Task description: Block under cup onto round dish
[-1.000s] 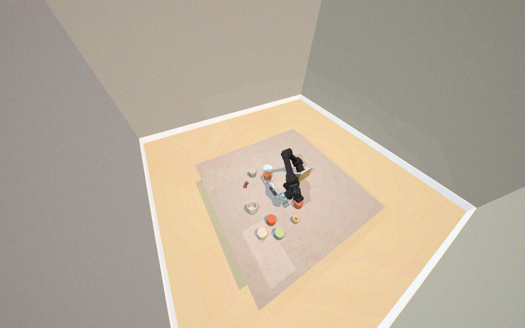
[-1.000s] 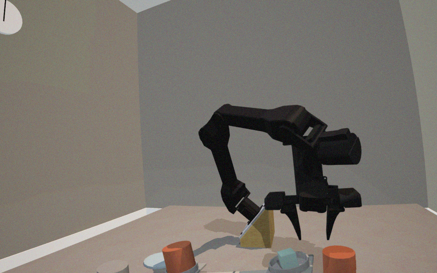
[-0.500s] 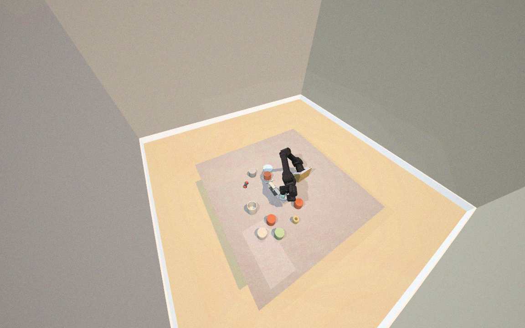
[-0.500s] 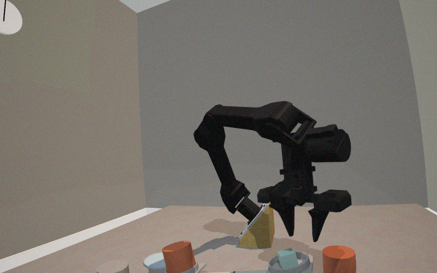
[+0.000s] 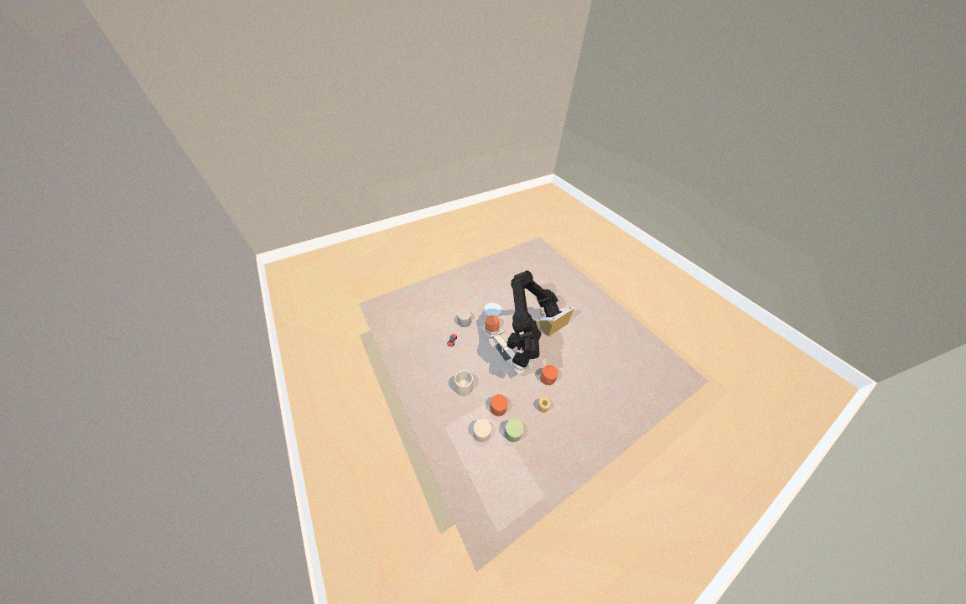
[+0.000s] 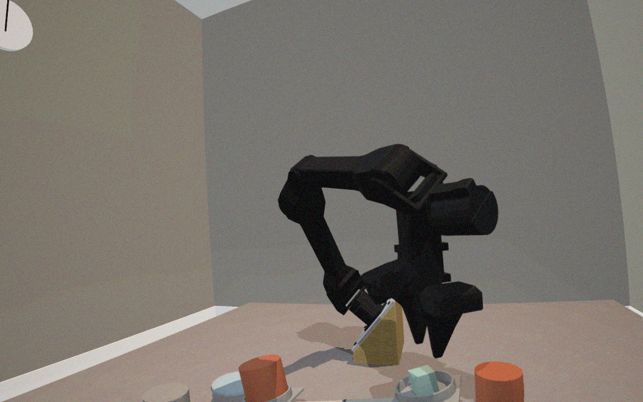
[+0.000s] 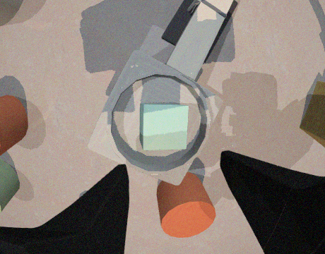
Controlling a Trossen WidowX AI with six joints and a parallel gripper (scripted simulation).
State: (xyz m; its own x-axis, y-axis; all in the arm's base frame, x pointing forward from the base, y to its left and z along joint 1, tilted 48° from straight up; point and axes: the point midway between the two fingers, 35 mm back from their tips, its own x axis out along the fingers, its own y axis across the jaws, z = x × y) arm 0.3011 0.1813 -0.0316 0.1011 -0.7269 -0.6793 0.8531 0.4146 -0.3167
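The mint block (image 7: pixel 164 126) (image 6: pixel 422 379) sits uncovered inside the ring at one end of the grey balance (image 7: pixel 196 47). My gripper (image 7: pixel 175 166) (image 6: pixel 428 349) (image 5: pixel 518 360) is open and empty, and it hangs a little above the block with one finger on each side. One orange cup (image 7: pixel 186 207) (image 6: pixel 497 382) (image 5: pixel 548 373) stands on the table beside the balance. The other orange cup (image 6: pixel 262 377) (image 5: pixel 491 323) stands on the far end of the balance. The pale blue round dish (image 6: pixel 228 386) (image 5: pixel 492 309) lies just beyond that cup.
A yellow wedge (image 6: pixel 381 339) (image 5: pixel 554 323) (image 7: pixel 318 118) stands by the arm's base. Around the balance are a grey cylinder (image 5: pixel 463 318), a grey cup (image 5: pixel 464 381), an orange cylinder (image 5: pixel 499 404), a green one (image 5: pixel 513 429), a cream one (image 5: pixel 481 429), a yellow ring (image 5: pixel 543 404) and a small red car (image 5: pixel 452 340).
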